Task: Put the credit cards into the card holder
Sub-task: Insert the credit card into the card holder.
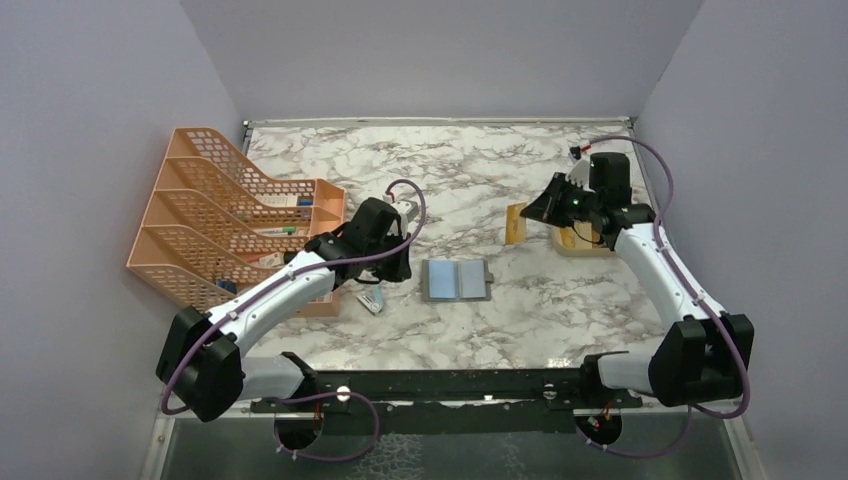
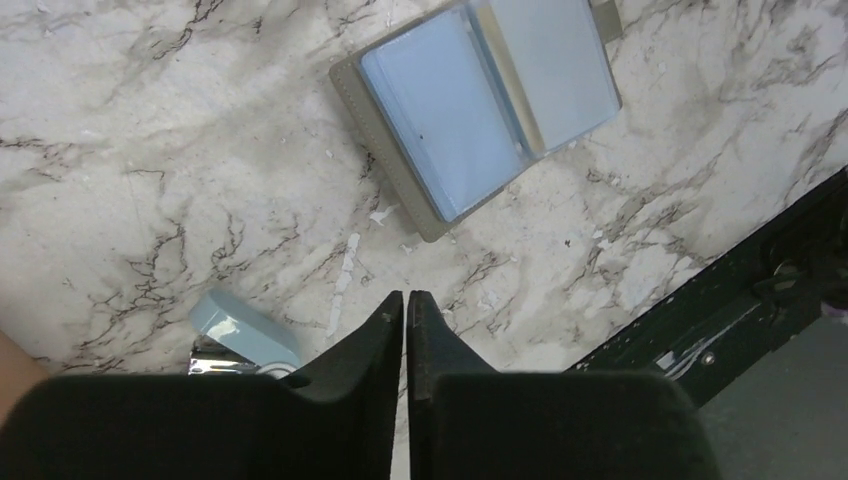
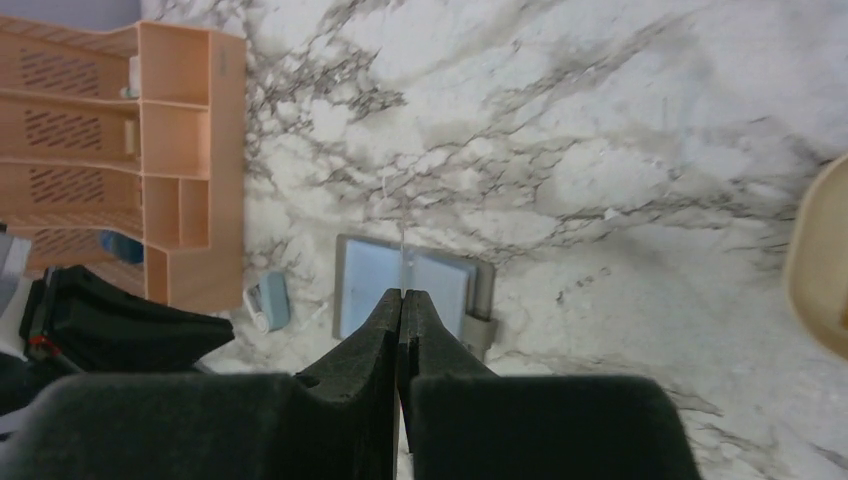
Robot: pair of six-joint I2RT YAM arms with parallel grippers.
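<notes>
The card holder (image 1: 457, 281) lies open on the marble table, grey outside and light blue inside (image 2: 480, 100), its snap tab to the right (image 3: 410, 285). My left gripper (image 1: 397, 264) hovers just left of it, jaws (image 2: 406, 295) shut with nothing between them. My right gripper (image 1: 537, 211) hangs above the table to the holder's far right, shut on a tan-gold credit card (image 1: 516, 223). In the right wrist view that card shows edge-on as a thin pale line (image 3: 403, 255) rising from the gripper's tips (image 3: 402, 293), over the holder's middle fold.
An orange mesh file rack (image 1: 230, 220) (image 3: 130, 150) stands at the left. A shallow tan tray (image 1: 585, 242) (image 3: 825, 260) sits under the right arm. A small light-blue object (image 1: 371, 300) (image 2: 245, 330) lies by the left gripper. A black rail (image 1: 430, 385) runs along the near edge.
</notes>
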